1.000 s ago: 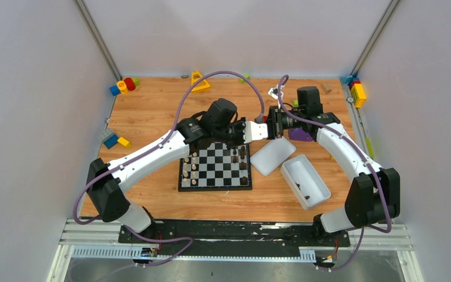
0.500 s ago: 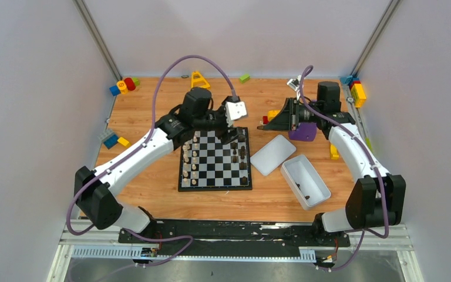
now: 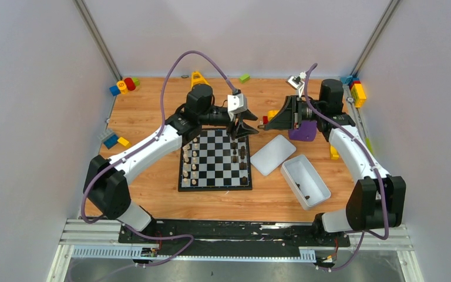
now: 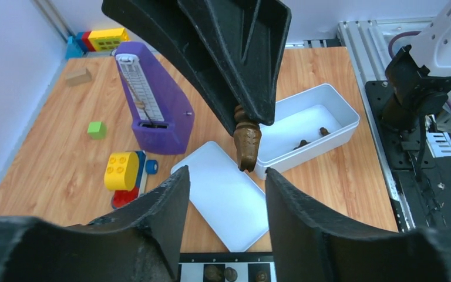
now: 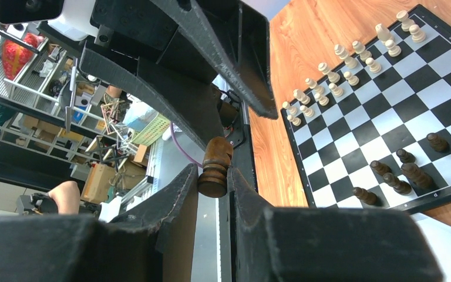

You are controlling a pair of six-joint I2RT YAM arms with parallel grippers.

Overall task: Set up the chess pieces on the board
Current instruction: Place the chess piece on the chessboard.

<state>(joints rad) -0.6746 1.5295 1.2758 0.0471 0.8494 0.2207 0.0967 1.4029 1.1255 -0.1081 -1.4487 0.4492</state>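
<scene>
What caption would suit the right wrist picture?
Right fingers pinch a dark brown chess piece; the partly filled board lies beyond.

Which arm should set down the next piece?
Left, probably. The right gripper is shut on a dark piece, held out to the left one. The left gripper is open and empty.

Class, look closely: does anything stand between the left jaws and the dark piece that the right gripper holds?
Nothing visible does. The left gripper faces the dark piece, clamped in the right gripper, with its jaws open and a bare gap between them.
</scene>
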